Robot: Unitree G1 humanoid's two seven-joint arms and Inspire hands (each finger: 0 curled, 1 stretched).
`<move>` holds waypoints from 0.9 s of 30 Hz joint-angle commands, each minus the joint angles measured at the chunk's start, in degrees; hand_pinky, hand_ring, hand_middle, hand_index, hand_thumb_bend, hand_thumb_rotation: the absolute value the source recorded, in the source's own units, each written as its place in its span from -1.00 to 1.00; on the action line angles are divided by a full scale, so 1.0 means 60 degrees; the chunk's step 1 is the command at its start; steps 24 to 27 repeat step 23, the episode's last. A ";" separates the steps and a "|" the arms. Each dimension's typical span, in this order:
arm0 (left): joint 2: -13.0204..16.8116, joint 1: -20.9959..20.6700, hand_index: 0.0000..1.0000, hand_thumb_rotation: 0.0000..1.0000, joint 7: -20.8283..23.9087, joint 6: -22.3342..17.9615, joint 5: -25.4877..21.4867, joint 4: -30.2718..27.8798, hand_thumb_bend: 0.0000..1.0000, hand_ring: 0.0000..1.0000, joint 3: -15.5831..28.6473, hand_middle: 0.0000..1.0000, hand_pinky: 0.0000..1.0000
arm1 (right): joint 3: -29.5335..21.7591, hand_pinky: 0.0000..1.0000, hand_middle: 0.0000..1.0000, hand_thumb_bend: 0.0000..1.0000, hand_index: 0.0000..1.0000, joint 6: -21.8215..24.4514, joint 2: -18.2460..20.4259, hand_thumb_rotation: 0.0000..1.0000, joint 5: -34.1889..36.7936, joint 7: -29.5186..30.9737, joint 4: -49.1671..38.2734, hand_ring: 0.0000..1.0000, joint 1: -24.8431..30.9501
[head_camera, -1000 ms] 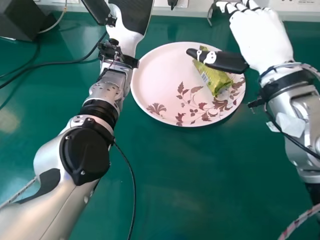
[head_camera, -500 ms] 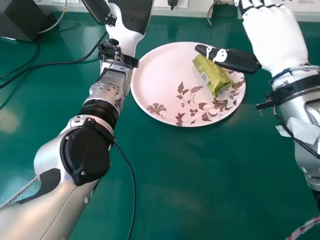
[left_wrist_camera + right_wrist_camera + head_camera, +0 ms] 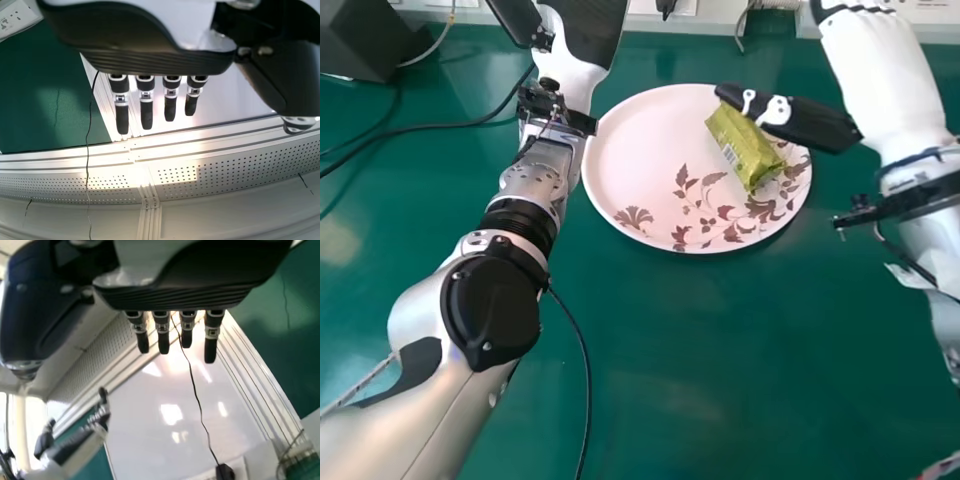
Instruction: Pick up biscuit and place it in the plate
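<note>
Where the biscuit (image 3: 743,150) lies: it is on the plate, just beside the thumb tip of the right hand (image 3: 877,75), closer to the robot than that hand's fingers and to their left. Whether the thumb touches it, I cannot tell.
Wrapper: green and yellow, its long side slanting from near the thumb tip back towards the robot and slightly right.
Plate (image 3: 640,150): pale pink with brown leaves and flowers, between the two hands and nearer the robot than the right fingers. The biscuit sits over its right half, partly on the leaf pattern.
Right fingers: straight and side by side, with slim gaps between them, in the right wrist view. The thumb stands well apart from them and reaches over the plate's rim.
Left fingers: also straight, lightly spread, in the left wrist view, with the thumb away from them. The left hand (image 3: 582,30) is at the far end of its outstretched arm, beyond and left of the biscuit.
Surface (image 3: 720,350): green, under the plate, running from below the hands back towards the robot.
Box (image 3: 365,45): dark, well left of the left hand.
Cable (image 3: 430,127): black, running across the surface to the left arm, nearer the robot than the left hand.
</note>
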 commanded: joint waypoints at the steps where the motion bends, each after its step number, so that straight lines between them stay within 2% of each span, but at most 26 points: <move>1: -0.0018 0.0056 1.00 0.03 -0.0022 0.0004 0.0077 -0.0026 0.77 0.76 -0.0116 0.93 0.42 | -0.0236 0.70 1.00 1.00 1.00 -0.0308 0.0068 0.80 0.0226 -0.0220 0.0002 0.86 0.0241; 4: -0.0011 0.0078 1.00 0.04 0.0009 0.0029 0.0084 -0.0020 0.76 0.78 -0.0109 0.95 0.40 | -0.0450 0.74 0.99 1.00 0.98 -0.0406 0.0166 0.76 0.0548 -0.0232 -0.0169 0.86 0.0477; 11: -0.0006 0.0092 1.00 -0.02 0.0111 -0.0117 0.0245 -0.0059 0.73 0.84 -0.0241 1.00 0.54 | -0.0995 0.54 0.98 1.00 0.99 -0.0666 0.0426 0.63 0.1216 -0.0292 -0.0501 0.81 0.1001; 14: 0.0015 0.0117 1.00 -0.07 0.0156 -0.0088 0.0216 -0.0080 0.74 0.85 -0.0220 0.99 0.61 | -0.1267 0.65 0.97 1.00 0.93 -0.0733 0.0608 0.70 0.1573 -0.0364 -0.0539 0.83 0.1160; 16: 0.0047 0.0146 1.00 -0.07 0.0157 0.0019 0.0186 -0.0093 0.74 0.83 -0.0187 0.96 0.60 | -0.1439 0.73 0.96 0.99 0.92 -0.0823 0.0707 0.70 0.1792 -0.0415 -0.0499 0.83 0.1229; 19: 0.0073 0.0256 1.00 -0.01 0.0084 0.0309 0.0055 -0.0119 0.78 0.81 -0.0087 0.94 0.56 | -0.1714 0.59 0.95 0.97 0.96 -0.0855 0.0765 0.66 0.2141 -0.0385 -0.0449 0.84 0.1353; 23: 0.0153 0.0397 1.00 -0.03 0.0067 0.0691 -0.0148 -0.0146 0.80 0.76 0.0012 0.90 0.52 | -0.2008 0.53 0.94 0.96 0.99 -0.1254 0.0851 0.61 0.3009 -0.0270 -0.0226 0.81 0.1400; 27: 0.0153 0.0397 1.00 -0.03 0.0067 0.0691 -0.0148 -0.0146 0.80 0.76 0.0012 0.90 0.52 | -0.2008 0.53 0.94 0.96 0.99 -0.1254 0.0851 0.61 0.3009 -0.0270 -0.0226 0.81 0.1400</move>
